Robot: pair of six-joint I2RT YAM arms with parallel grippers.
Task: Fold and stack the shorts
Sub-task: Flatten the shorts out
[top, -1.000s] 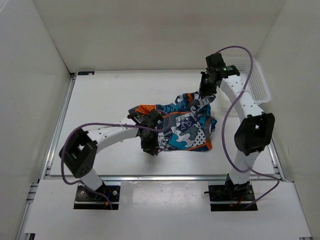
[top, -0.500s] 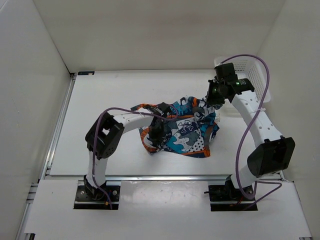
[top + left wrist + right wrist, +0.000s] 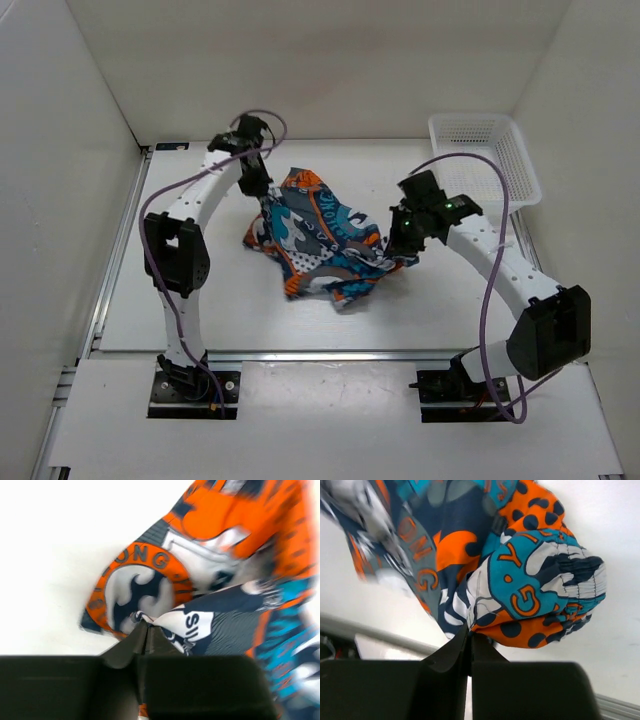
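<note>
Soft cloth shorts [image 3: 325, 240] with a comic print in teal, orange and white are bunched between the two jaws, sagging to the white table [image 3: 200, 300]. Left jaws are clenched on one edge, right jaws on the opposite edge. No fold or stack is made yet.

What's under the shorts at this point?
White table shows all around the shorts, which the left gripper and right gripper pinch at opposite ends. The patch directly beneath the bunched cloth is covered, so anything lying there can't be seen.
</note>
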